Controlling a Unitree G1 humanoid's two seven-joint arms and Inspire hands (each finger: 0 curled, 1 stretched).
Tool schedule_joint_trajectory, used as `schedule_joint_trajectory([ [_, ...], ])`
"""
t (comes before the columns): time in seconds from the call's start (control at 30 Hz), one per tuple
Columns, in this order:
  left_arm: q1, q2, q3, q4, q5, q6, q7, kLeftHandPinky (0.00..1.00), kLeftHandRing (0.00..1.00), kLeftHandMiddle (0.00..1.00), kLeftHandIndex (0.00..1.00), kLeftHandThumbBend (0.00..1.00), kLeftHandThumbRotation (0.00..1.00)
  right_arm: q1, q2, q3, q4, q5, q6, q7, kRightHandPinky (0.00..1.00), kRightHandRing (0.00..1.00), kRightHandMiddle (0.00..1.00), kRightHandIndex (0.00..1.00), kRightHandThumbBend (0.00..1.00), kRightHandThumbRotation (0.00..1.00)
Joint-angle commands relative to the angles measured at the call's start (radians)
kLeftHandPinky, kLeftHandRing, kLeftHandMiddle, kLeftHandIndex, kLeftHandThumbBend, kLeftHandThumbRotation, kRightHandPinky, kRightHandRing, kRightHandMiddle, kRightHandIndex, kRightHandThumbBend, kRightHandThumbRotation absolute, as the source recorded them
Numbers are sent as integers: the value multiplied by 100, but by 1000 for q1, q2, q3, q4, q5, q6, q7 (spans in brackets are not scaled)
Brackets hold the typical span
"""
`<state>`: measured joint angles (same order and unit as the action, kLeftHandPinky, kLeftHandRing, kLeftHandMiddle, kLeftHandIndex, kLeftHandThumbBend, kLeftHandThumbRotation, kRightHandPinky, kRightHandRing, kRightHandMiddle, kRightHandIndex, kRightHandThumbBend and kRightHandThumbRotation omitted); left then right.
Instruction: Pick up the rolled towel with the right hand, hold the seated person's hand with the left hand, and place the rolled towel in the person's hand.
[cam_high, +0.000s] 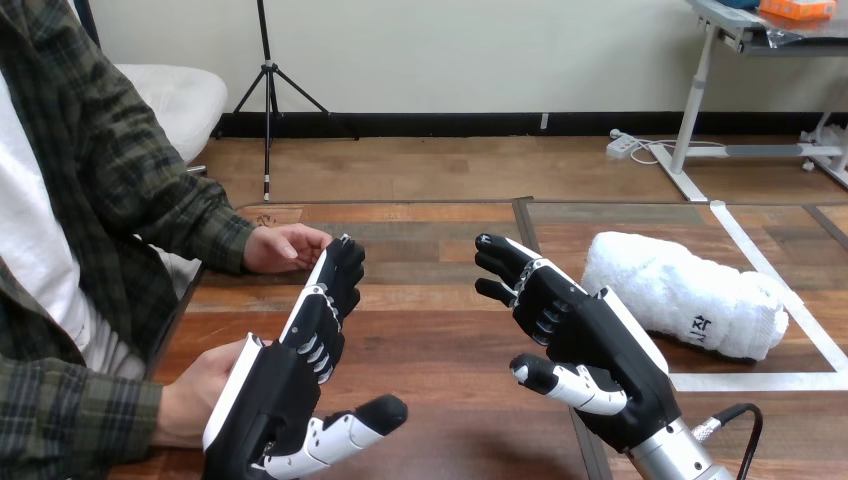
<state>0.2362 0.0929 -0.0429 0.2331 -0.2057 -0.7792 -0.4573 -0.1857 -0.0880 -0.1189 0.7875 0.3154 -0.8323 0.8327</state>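
Starting pick-up step: hovering right hand spread & empty just beside rolled towel on table. Hovering left hand relaxed, empty, by person's hand. Next prob needing reach over towel, fingers wrapping it.

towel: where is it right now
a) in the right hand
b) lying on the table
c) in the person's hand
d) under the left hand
B: the towel lies rolled on the table, to the right of the open right hand, whose fingers are not curled round it.
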Motion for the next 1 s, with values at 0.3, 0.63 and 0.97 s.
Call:
schedule_joint_trajectory([
  [0.3, -37, -6, -14, -41, 9, -4, 16, 100, 100, 100, 100, 100, 49, -30, -17, 5, -72, 8, 20, 0, 94, 97, 96, 89, 100, 49],
  [0.63, -37, 2, -23, -43, 2, 4, 13, 100, 100, 100, 100, 100, 48, -25, -24, 6, -83, -20, 2, -22, 95, 97, 95, 89, 100, 49],
  [0.97, -38, 2, -26, -49, 13, 9, 19, 100, 100, 100, 100, 100, 48, -30, -60, 4, -90, -149, -80, -135, 95, 98, 96, 91, 100, 51],
])
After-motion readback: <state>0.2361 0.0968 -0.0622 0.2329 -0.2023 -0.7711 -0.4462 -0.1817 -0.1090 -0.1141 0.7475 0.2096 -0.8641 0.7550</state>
